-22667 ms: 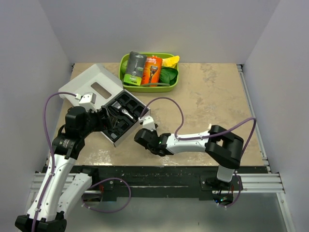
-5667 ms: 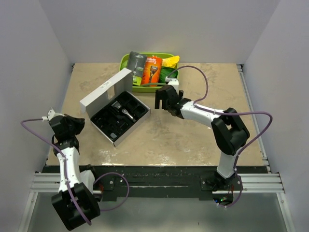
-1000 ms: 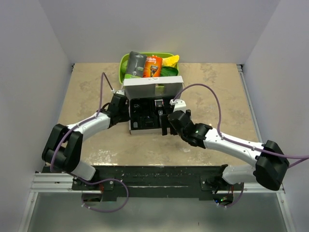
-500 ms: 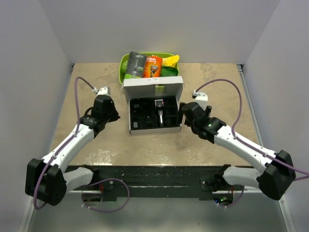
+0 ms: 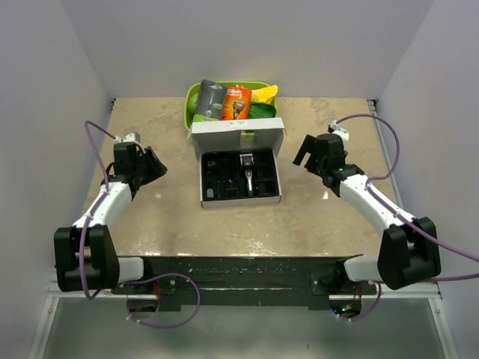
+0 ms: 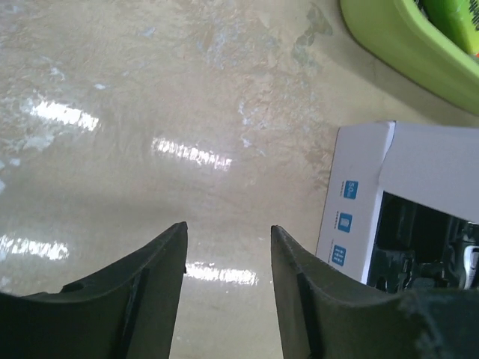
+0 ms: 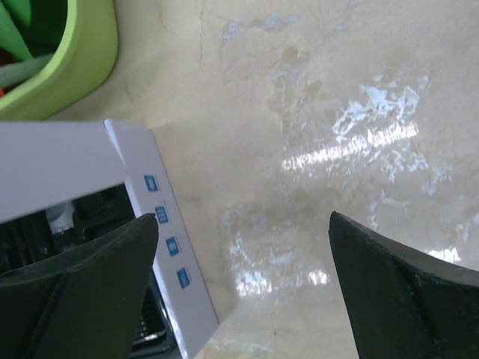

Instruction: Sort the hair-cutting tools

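Clipper [image 5: 245,172]: lies lengthwise in the black insert [image 5: 217,179] of the open white box [image 5: 203,184] at table centre. Its silver blade head points to 12 o'clock, toward the raised lid [image 5: 238,137]. The green tray [image 5: 189,112] with the razor packages sits just beyond the lid, also at 12.

I cannot pick out the guide comb or the curved piece, which are black on black in the top view and hidden in both wrist views.

Handling, my estimate:
- The clipper looks like a stiff, smooth plastic body, slim and fairly light, with a metal head. It is likely slippery along its length.
- I would grip across the body near mid-length and stay off the blade.
- It sits down in a recess, so finger room on either side looks tight.
- The cardboard box is light and could shift or lift with the clipper.
- The small pieces should be very light hard plastic and easy to flick away.

Left gripper [image 5: 155,166]: at 9 o'clock of the box and well apart from it, pointing toward it. The jaws are moderately apart, with only bare table [image 6: 150,112] between them.

Right gripper [image 5: 304,152]: at 3 o'clock of the box, near its side wall but not touching. The jaws are spread wide and hold nothing.

The clipper is out of reach of both grippers, roughly midway between them.
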